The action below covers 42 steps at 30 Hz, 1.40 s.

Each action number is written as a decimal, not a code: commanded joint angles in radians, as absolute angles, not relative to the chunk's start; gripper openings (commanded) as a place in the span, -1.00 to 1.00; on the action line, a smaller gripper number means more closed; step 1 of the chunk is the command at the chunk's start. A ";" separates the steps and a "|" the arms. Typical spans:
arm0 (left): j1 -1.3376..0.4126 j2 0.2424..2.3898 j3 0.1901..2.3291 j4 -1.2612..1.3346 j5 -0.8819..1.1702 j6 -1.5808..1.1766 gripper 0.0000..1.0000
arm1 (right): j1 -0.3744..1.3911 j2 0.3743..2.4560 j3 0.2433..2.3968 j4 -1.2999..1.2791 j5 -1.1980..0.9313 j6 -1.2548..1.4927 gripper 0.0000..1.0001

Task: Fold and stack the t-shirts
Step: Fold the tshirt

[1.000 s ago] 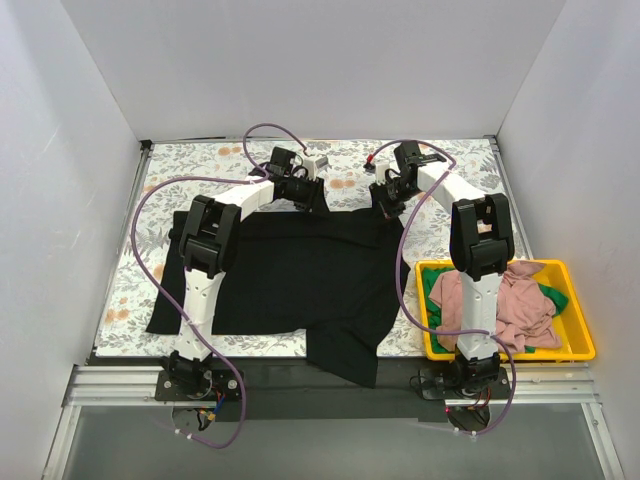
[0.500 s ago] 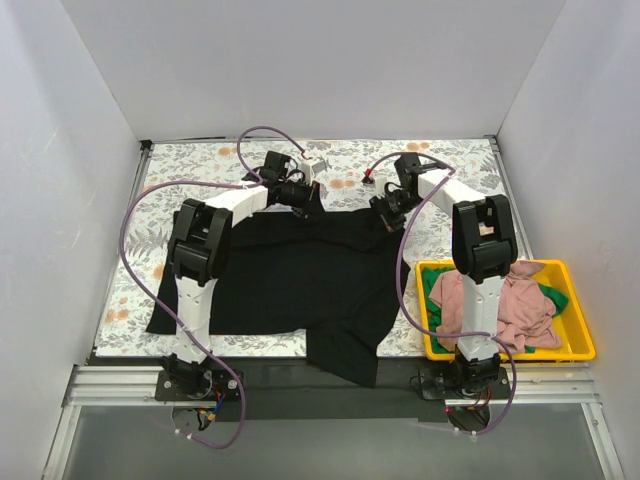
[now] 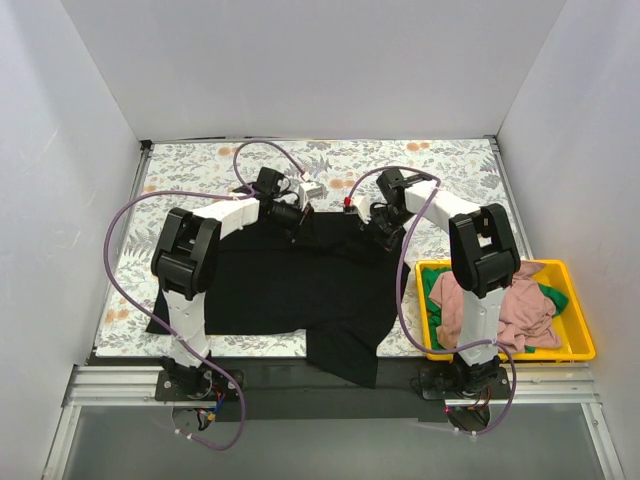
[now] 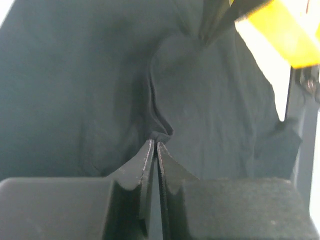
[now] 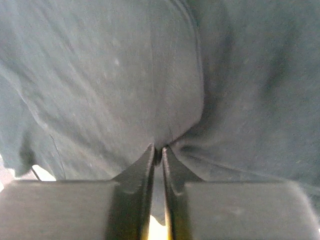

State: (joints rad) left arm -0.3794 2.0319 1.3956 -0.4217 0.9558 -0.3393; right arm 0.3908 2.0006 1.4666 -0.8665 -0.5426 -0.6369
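Note:
The large black t-shirt (image 3: 290, 285) lies spread on the floral tablecloth (image 3: 180, 165). My left gripper (image 3: 298, 222) is shut on the shirt in front of its far edge, near the middle; the wrist view shows its jaws (image 4: 156, 146) pinching a fold of black cloth (image 4: 210, 100). My right gripper (image 3: 372, 232) is shut in front of the far edge at the right, jaws (image 5: 157, 149) closed on black cloth (image 5: 110, 75). The far edge lies on the table behind both grippers. The pink t-shirt (image 3: 515, 300) and green t-shirt (image 3: 432, 285) lie crumpled in the yellow bin (image 3: 580, 345).
The yellow bin stands at the near right beside the right arm's base. White walls enclose the table on three sides. A sleeve of the shirt hangs over the table's front edge (image 3: 345, 365).
Both grippers have moved toward me, while the shirt's far edge has stayed in place. The bin has not moved.

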 commanded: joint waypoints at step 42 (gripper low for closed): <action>0.273 2.201 1.595 -0.675 0.318 -0.411 -0.58 | 0.376 2.499 2.235 -0.902 0.089 -0.521 -0.18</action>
State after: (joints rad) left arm 0.2649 2.1017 1.5276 -0.7097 0.4065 -0.4107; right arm 0.3836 2.4226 2.1410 -0.9779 -0.0174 -0.4770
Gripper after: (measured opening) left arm 0.215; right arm 0.410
